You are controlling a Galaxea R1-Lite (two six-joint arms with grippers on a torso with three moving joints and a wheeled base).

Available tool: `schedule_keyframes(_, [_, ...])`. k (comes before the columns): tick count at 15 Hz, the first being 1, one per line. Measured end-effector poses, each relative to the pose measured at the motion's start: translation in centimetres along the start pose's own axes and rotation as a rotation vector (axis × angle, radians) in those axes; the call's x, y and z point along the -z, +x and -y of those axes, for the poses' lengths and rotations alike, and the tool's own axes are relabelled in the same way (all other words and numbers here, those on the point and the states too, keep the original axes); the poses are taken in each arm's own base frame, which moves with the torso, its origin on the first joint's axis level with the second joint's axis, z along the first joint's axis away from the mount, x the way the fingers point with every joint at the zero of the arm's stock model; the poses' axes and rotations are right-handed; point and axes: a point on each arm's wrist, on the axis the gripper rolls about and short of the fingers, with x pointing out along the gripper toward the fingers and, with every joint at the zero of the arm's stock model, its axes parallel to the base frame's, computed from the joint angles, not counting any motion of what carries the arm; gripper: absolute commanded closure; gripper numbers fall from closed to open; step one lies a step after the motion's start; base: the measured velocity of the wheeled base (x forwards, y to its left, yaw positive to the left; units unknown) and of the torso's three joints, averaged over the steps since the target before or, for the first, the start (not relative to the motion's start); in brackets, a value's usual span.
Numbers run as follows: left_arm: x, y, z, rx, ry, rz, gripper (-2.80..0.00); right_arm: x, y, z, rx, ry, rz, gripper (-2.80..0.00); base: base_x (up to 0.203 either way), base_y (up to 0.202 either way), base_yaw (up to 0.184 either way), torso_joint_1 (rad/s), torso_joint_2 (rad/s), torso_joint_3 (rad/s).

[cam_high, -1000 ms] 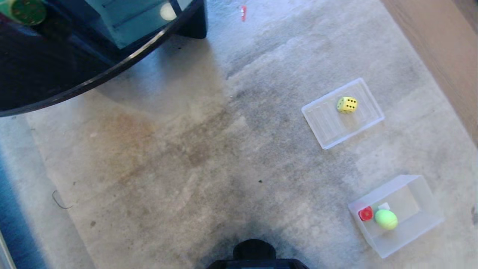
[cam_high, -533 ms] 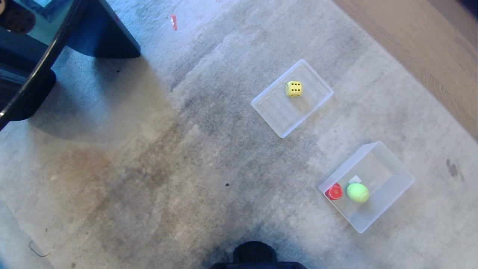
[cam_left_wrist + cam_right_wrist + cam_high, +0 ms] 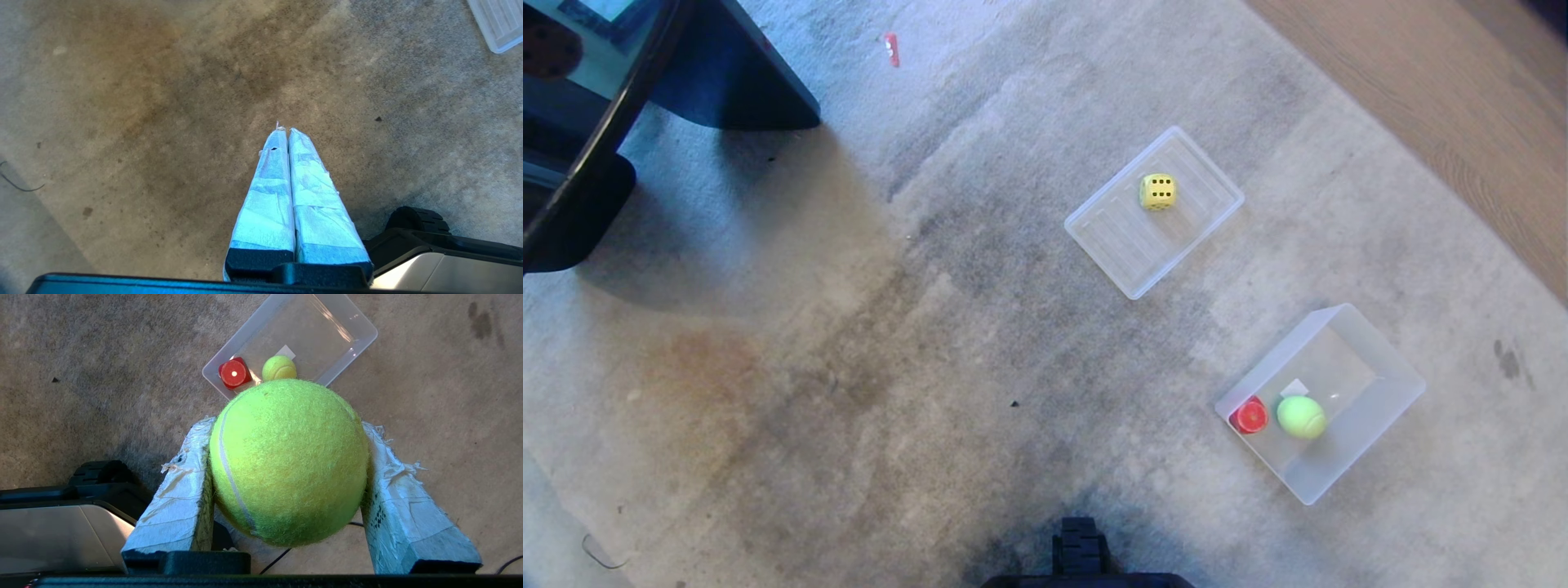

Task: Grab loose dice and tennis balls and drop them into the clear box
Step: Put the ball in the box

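Overhead: right hand (image 3: 286,428) clamped on a fuzzy yellow-green tennis ball (image 3: 288,461), above carpet just short of the translucent rectangular clear box (image 3: 1380,371). Inside the box: red die (image 3: 1249,416), second tennis ball (image 3: 1301,416). Beyond the box: yellow black-dotted die (image 3: 1157,192) on the flat ribbed lid (image 3: 1111,241). Left hand (image 3: 284,130) closed, empty.

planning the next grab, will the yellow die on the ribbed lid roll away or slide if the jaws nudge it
The yellow die has flat faces, so it probably tips rather than rolls freely. Its rounded corners may let it tumble once. The ribbed lid looks smooth plastic, so the die might slide.
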Motion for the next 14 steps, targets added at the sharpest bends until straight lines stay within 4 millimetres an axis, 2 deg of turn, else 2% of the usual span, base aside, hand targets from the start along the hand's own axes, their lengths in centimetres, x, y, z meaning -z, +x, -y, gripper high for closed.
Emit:
schedule_keyframes(10, [0.0, 0.0, 0.0, -0.005, -0.008, 0.000, 0.00, -0.4, -0.2, 0.0, 0.006, 0.004, -0.006, 0.00, 0.000, 0.000, 0.000, 0.000, 0.00, 0.000])
schedule_keyframes(12, [0.0, 0.0, 0.0, -0.004, -0.008, 0.000, 0.00, -2.6, -0.4, 0.0, 0.013, 0.031, -0.010, 0.00, 0.000, 0.000, 0.000, 0.000, 0.00, 0.000])
schedule_keyframes(14, [0.0, 0.0, 0.0, -0.005, -0.008, -0.001, 0.00, -5.4, 0.4, -0.2, 0.026, 0.071, -0.067, 0.00, 0.000, 0.000, 0.000, 0.000, 0.00, 0.000])
